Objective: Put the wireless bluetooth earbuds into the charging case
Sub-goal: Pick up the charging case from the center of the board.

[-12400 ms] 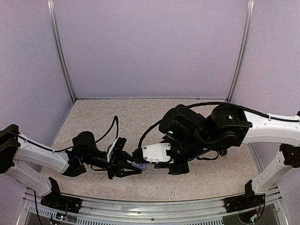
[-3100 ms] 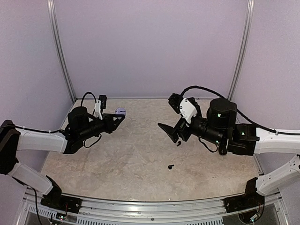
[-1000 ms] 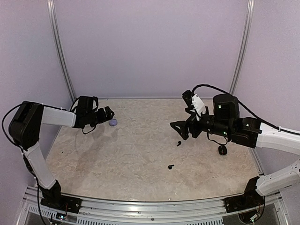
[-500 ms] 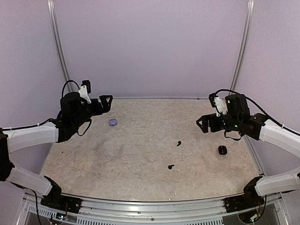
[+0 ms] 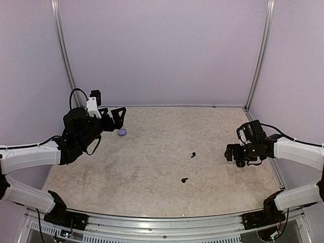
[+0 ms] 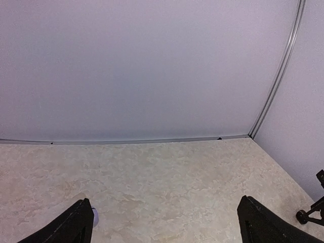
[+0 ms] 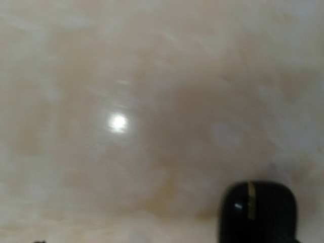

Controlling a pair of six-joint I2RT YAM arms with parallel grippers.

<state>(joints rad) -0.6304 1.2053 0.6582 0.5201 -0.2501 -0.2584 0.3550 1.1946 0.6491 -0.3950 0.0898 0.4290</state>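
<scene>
Your left tool [image 6: 164, 201] is spread wide with nothing between its fingers, held above the worktop [image 5: 152, 167] at the far left and looking across at the back wall [image 6: 152, 66]. Just beside its left finger sits the lilac case [image 5: 121, 132]; a sliver of it shows at that fingertip in the wrist view. Your right tool [image 5: 236, 152] is down low at the right edge. Its wrist view is blurred and shows no fingers, so I cannot tell how far it is open, but it has hold of nothing. The black case [image 7: 258, 210] lies right under that camera at the bottom of its view (whether its lid is open, I can't make out).

By my reading the task is barely underway on the black set. The farther black bud [image 5: 193, 155] and the nearer black bud [image 5: 184, 179] both lie loose mid-worktop, apart from each other and well apart from either case. No pale buds show anywhere, so I can't say if they are already seated.

Nothing stands between the buds and the black case, though your right arm covers that case from above.
</scene>
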